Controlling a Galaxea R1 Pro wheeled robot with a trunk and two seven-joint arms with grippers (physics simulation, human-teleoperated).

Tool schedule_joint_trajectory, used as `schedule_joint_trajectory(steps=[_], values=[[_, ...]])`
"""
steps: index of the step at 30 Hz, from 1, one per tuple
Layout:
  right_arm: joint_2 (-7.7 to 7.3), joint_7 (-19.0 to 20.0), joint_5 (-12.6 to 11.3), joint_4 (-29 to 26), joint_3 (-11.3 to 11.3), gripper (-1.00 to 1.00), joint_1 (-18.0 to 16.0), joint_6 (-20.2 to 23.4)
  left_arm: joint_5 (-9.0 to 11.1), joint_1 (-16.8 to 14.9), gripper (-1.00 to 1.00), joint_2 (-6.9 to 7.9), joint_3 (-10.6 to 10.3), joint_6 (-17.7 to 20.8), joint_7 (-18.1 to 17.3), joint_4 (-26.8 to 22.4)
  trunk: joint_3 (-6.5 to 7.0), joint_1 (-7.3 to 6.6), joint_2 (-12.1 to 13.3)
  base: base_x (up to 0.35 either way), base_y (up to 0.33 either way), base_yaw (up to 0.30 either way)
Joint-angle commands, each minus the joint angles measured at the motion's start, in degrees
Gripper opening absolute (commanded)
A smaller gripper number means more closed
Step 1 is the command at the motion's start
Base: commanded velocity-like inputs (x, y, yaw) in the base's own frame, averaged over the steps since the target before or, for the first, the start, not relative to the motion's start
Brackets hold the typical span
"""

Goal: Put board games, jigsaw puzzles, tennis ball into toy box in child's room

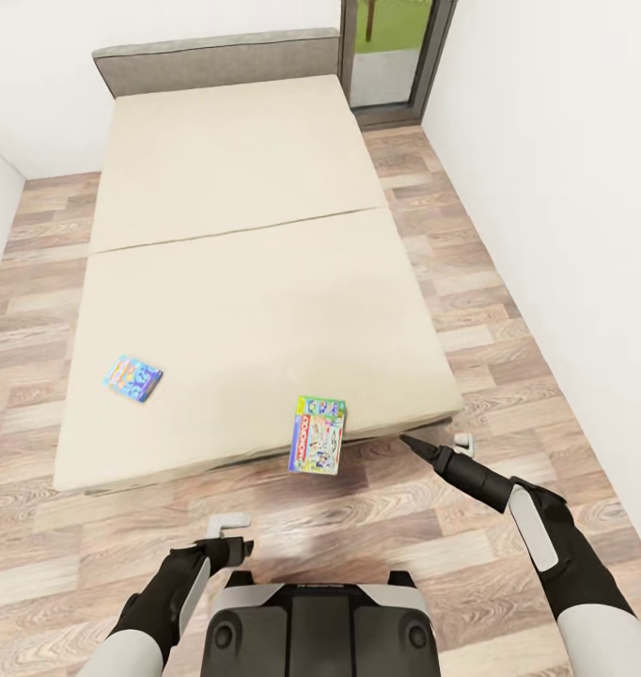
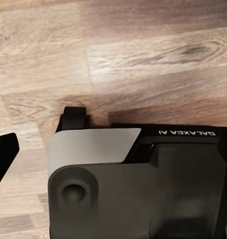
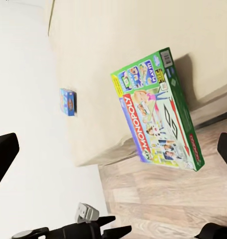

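Black plastic robot base (image 2: 158,189) nearest, lettered "GALAXEA AI" in white, on wood-plank floor (image 1: 358,517). Left gripper (image 1: 234,531), black-tipped, hangs low just ahead of the base, fingers apart, nothing between them. Right gripper (image 1: 443,449) reaches toward the bed's near right corner, jaws spread, empty. Green-and-white rectangular Monopoly box (image 3: 158,112), red "MONOPOLY" logo readable, overhangs the near edge of the cream mattress (image 1: 255,310). Light-blue flat board game box (image 1: 132,378) with orange logo lies further left on the mattress; print too small to read. Grey fabric headboard (image 1: 217,58) beyond.
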Motion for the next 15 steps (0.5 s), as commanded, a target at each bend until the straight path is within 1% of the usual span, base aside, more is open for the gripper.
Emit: schedule_joint_trajectory(steps=[1, 6, 9, 14, 15], values=[[0.05, 0.08, -0.26, -0.18, -0.04, 1.00, 0.07, 0.29, -0.58, -0.01, 1.00, -0.11, 0.53, 0.33, -0.54, -0.21, 0.03, 0.02, -0.06, 0.000, 0.000, -0.003], [0.29, 0.14, -0.26, -0.43, -0.07, 1.00, 0.22, 0.29, -0.51, -0.01, 1.00, -0.07, 0.79, 0.55, -0.99, -0.36, 0.31, 0.02, -0.06, 0.000, 0.000, -0.001], [0.31, 0.10, -0.26, -0.27, -0.17, 1.00, 0.44, 0.38, -0.44, -0.02, 1.00, -0.04, 0.92, 0.81, -2.92, -0.31, 0.36, 0.02, -0.06, 0.000, 0.000, 0.000], [0.35, 0.05, -0.25, -0.09, -0.18, 1.00, 0.55, 0.30, -0.33, -0.02, 1.00, 0.24, 1.17, 0.92, -4.26, -0.29, 0.38, 0.02, -0.06, 0.000, 0.000, 0.000], [0.35, -0.01, -0.24, -0.08, -0.19, 1.00, 0.56, 0.26, -0.32, -0.02, 1.00, 0.08, 1.16, 0.95, -4.38, -0.41, 0.38, 0.02, -0.06, 0.000, 0.000, 0.000]])
